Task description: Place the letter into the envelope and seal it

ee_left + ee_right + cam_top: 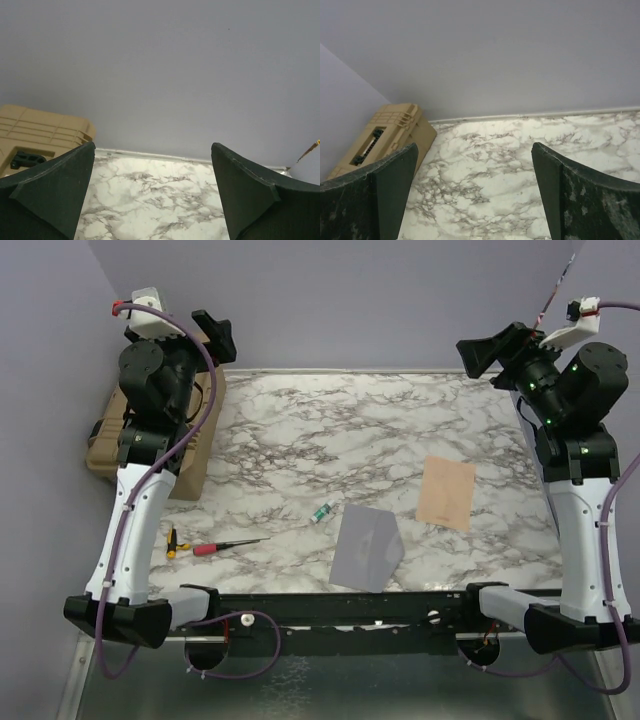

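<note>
In the top view, the flat peach-tan rectangular paper letter (446, 492) is seen on the marble-patterned table (300, 430) at the right, near but apart from the flat grey-lilac paper envelope (367, 548) by the front edge, with the left gripper (215, 335) and right gripper (492, 352) poised high at the back corners. In the left wrist view, then the right, the jaws are shown spread wide and empty. The letter is judged light, thin and floppy, lying flush, so an edge or corner is probably best lifted and pinched gently.
</note>
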### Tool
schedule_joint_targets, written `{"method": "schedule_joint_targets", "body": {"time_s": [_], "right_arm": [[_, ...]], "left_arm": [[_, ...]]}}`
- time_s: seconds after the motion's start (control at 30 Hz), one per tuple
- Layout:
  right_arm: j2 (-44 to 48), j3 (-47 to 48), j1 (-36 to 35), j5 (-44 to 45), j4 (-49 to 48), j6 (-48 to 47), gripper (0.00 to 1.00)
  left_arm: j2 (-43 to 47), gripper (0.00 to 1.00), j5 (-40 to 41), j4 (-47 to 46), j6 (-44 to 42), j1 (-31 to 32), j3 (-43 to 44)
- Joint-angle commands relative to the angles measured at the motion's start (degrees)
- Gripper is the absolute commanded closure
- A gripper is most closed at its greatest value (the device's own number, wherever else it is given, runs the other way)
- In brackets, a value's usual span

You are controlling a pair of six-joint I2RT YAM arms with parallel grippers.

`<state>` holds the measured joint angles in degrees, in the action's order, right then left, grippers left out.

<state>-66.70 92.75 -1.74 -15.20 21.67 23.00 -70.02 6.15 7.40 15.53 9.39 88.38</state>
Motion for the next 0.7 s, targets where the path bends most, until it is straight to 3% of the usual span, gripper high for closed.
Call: {"method": "schedule_joint_targets", "body": {"time_s": [0.0, 0.13, 0.27, 0.47, 0.67], "right_arm": [[-0.3, -2.4, 0.4, 2.0, 2.7, 5.8, 0.00], [-0.2, -8.3, 0.4, -1.8, 0.5, 12.8, 0.00], [-2.8, -14.1, 0.4, 1.9, 4.0, 20.1, 0.00], [-6.8, -25.9, 0.5, 8.2, 7.0, 30.7, 0.03], [-7.5, -34.2, 1.1, 15.4, 5.8, 33.1, 0.07]], "left_arm": [[-1.6, 0.01, -5.9, 0.2, 3.8, -0.2, -1.2], [-5.3, 0.01, -12.6, 0.5, 8.6, -0.2, -4.8], [-8.1, 0.01, -14.6, 0.6, 14.2, -0.2, -9.1], [-10.9, 0.01, -20.2, 1.7, 14.8, -0.2, -15.6], [-8.3, 0.01, -20.8, 1.9, 14.6, -0.2, -22.6]]}}
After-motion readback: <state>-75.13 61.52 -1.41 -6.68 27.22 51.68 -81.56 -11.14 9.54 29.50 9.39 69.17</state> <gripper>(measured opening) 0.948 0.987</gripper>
